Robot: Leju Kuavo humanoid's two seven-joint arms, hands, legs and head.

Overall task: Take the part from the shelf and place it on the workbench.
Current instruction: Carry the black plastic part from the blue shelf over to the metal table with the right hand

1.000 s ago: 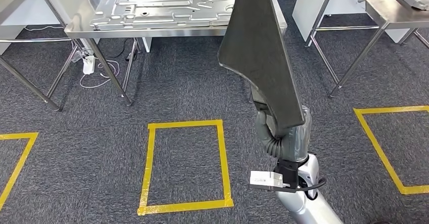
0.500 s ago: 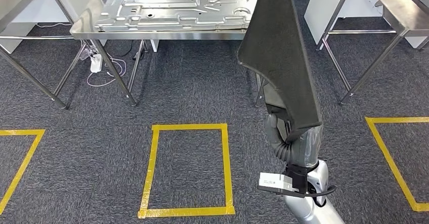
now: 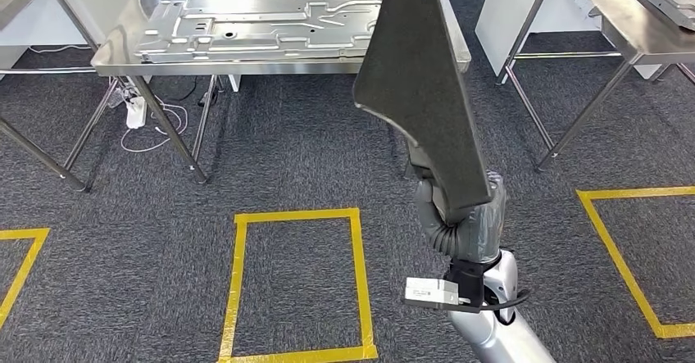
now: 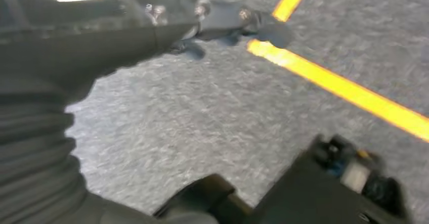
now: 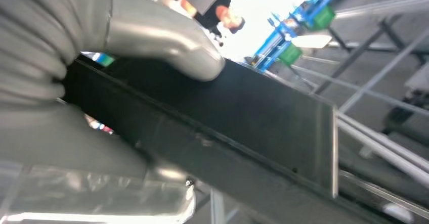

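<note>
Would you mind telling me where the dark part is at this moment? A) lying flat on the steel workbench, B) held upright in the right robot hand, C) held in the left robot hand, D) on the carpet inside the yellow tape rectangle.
B: the right robot hand grips the lower end of the dark part, which stands upright in front of the steel workbench.

part (image 3: 422,84): held upright in right hand (image 3: 459,224), right of floor square (image 3: 297,281)
workbench (image 3: 123,56): ahead, behind floor square
metal panel (image 3: 262,31): on workbench
second table (image 3: 606,19): far right
power strip (image 3: 135,113): under workbench, left
</note>
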